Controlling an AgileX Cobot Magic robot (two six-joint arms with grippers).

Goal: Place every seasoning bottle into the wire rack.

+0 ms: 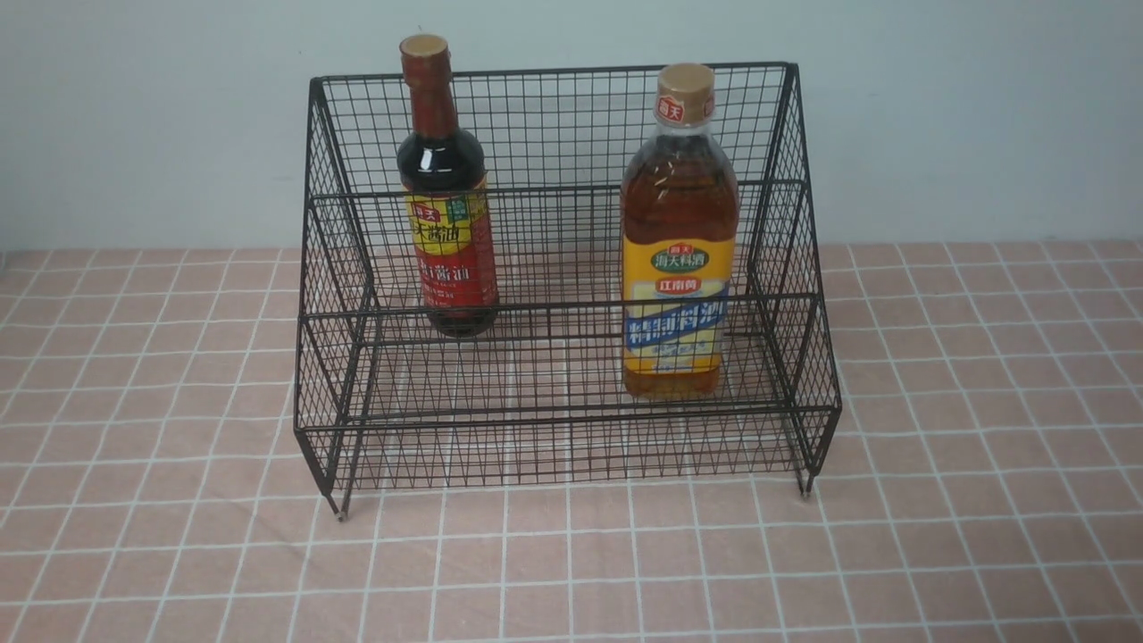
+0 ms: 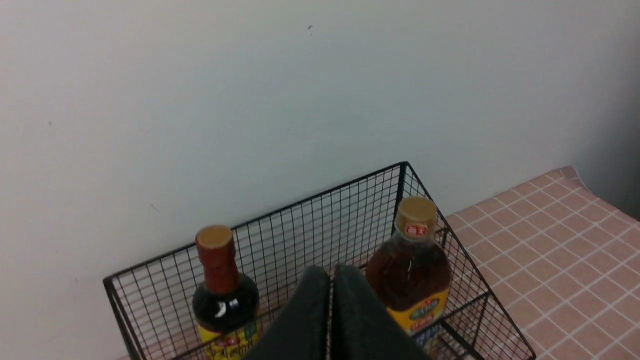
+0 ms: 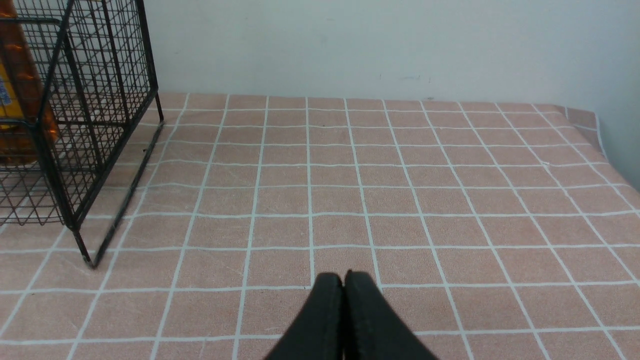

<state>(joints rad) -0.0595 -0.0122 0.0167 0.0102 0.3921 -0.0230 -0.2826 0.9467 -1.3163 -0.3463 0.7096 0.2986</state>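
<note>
The black wire rack [image 1: 554,429] stands on the tablecloth against the wall. The slim dark soy-sauce bottle [image 1: 446,214] stands upright on its upper step at the left. The wider amber bottle [image 1: 679,259] with a tan cap stands upright on the lower step at the right. In the left wrist view the soy-sauce bottle [image 2: 222,285] and the amber bottle [image 2: 412,270] show inside the rack [image 2: 320,225], and my left gripper [image 2: 331,274] is held up in front of the rack, shut and empty. My right gripper [image 3: 343,280] is shut and empty over bare cloth, right of the rack [image 3: 80,125]. Neither arm shows in the front view.
A pink tablecloth with a white grid [image 1: 804,554] covers the table up to the pale wall [image 1: 964,116]. The cloth's right edge [image 3: 600,140] shows in the right wrist view.
</note>
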